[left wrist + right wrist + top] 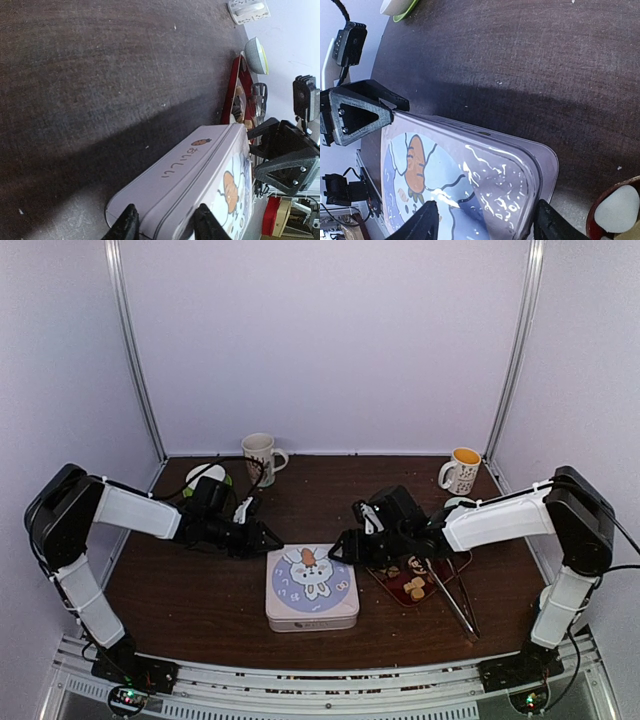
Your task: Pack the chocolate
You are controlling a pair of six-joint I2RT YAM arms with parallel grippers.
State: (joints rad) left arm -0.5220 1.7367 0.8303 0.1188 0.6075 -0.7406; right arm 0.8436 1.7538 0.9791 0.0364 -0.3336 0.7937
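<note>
A pale lilac tin with a rabbit and carrot on its closed lid lies at the table's middle front. My left gripper is at its back left corner. In the left wrist view the tin fills the gap of that gripper, one finger on the side wall and one on the lid edge. My right gripper is at the back right corner, and the tin spans its gap. Tan and brown chocolate lies on a red plate to the right. A white chocolate shows at the right wrist view's edge.
Metal tongs lie across the plate's right side, pointing at the front edge. A white mug stands at the back centre-left and a yellow-lined mug at the back right. A green and white bowl sits behind the left arm.
</note>
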